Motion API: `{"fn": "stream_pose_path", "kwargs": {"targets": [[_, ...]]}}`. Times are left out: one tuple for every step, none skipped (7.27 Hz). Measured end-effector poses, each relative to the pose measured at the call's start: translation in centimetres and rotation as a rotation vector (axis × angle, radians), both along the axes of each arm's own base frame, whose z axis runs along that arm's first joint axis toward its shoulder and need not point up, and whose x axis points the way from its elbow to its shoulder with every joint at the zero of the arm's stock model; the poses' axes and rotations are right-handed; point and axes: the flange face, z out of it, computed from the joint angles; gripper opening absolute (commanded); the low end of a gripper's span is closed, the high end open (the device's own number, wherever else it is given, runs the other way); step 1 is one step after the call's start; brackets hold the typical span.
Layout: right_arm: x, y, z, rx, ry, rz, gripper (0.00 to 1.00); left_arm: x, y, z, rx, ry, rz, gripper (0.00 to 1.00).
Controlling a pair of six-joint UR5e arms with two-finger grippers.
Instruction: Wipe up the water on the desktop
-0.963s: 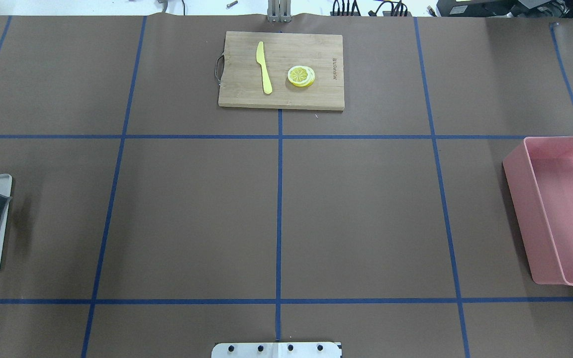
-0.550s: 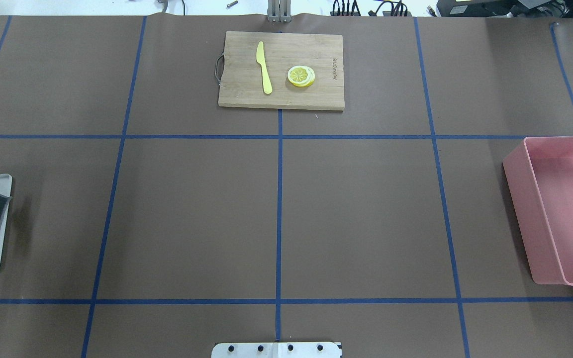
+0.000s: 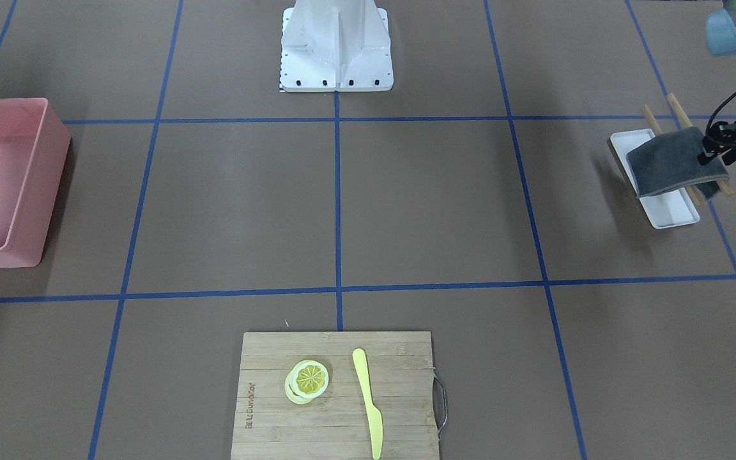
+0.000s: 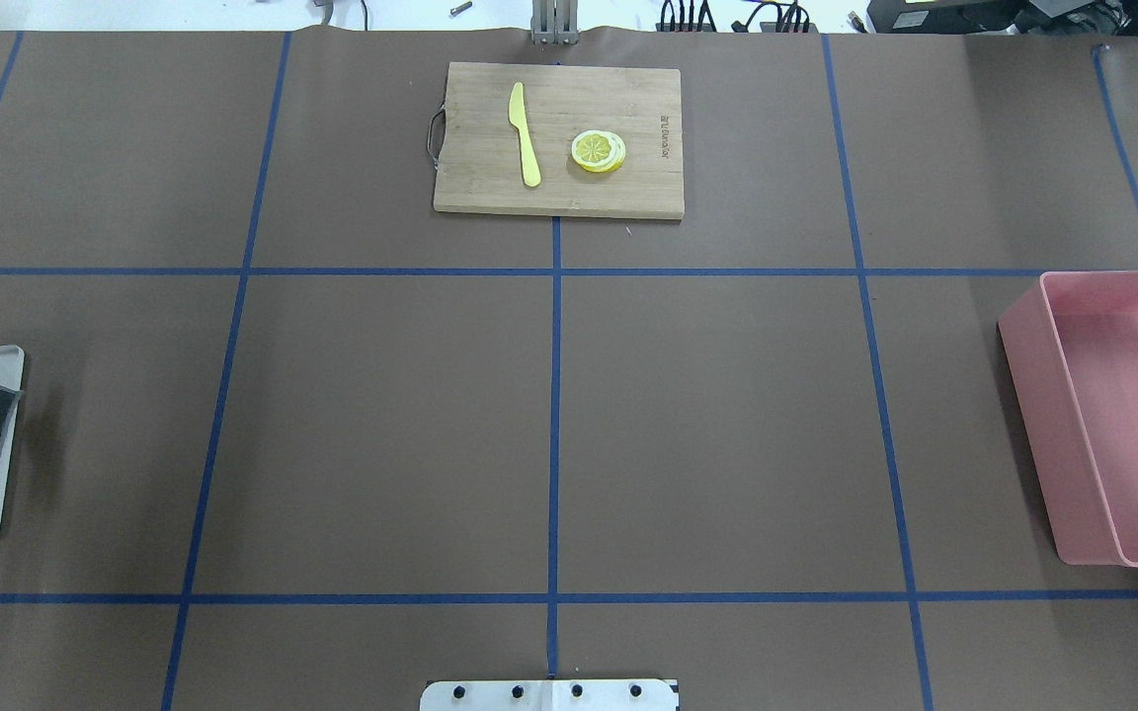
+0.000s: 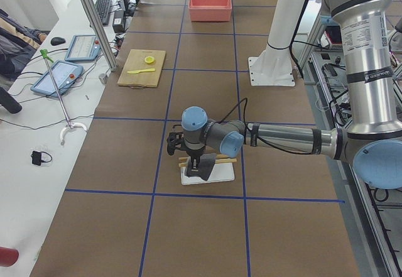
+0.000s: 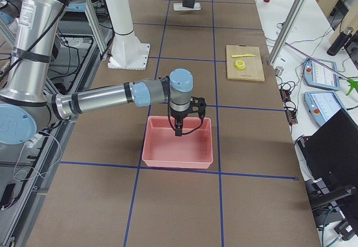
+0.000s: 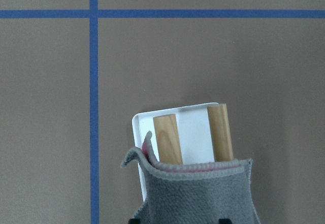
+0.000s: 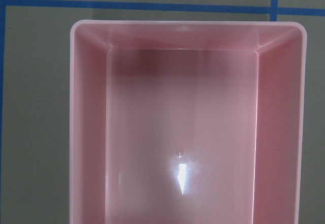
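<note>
The brown desktop (image 4: 381, 425) with blue tape lines shows no clear puddle; a tiny light speck (image 4: 628, 232) lies just in front of the cutting board. My left gripper (image 3: 713, 147) is closing on one edge of a grey cloth (image 3: 668, 163) just above a white tray (image 3: 668, 214) at the table's left end. The cloth fills the bottom of the left wrist view (image 7: 203, 198). My right gripper (image 6: 178, 132) hangs over the pink bin (image 6: 176, 160); I cannot tell whether it is open or shut.
A bamboo cutting board (image 4: 490, 188) at the far middle carries a yellow knife (image 4: 525, 133) and lemon slices (image 4: 598, 151). Two wooden sticks (image 7: 167, 140) lie across the tray. The pink bin (image 4: 1028, 395) stands at the right edge. The robot base (image 3: 336, 51) is at the near middle.
</note>
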Motion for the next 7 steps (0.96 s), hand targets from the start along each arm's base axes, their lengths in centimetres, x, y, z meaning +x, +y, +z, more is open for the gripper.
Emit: {"fn": "stream_pose_path", "kwargs": {"targets": [[0.0, 0.0, 0.0, 0.0, -0.001, 0.0, 1.0, 0.2, 0.0, -0.4, 0.0, 0.019, 0.007, 0.08], [0.0, 0.0, 0.0, 0.0, -0.001, -0.001, 1.0, 0.3, 0.1, -0.9, -0.003, 0.042, 0.016, 0.0], [0.0, 0.0, 0.0, 0.001, -0.001, -0.001, 1.0, 0.4, 0.1, -1.1, -0.004, 0.053, 0.02, 0.0], [0.0, 0.0, 0.0, 0.001, -0.001, -0.001, 1.0, 0.4, 0.2, -1.4, -0.001, 0.059, 0.022, 0.0], [0.0, 0.0, 0.0, 0.001, -0.001, -0.001, 1.0, 0.4, 0.2, -1.9, 0.006, 0.065, 0.023, 0.0], [0.0, 0.0, 0.0, 0.001, -0.001, -0.001, 1.0, 0.4, 0.3, -2.7, 0.014, 0.08, 0.026, 0.0], [0.0, 0.0, -0.1, 0.003, -0.001, -0.001, 1.0, 0.4, 0.4, -3.9, 0.018, 0.109, 0.032, 0.0]]}}
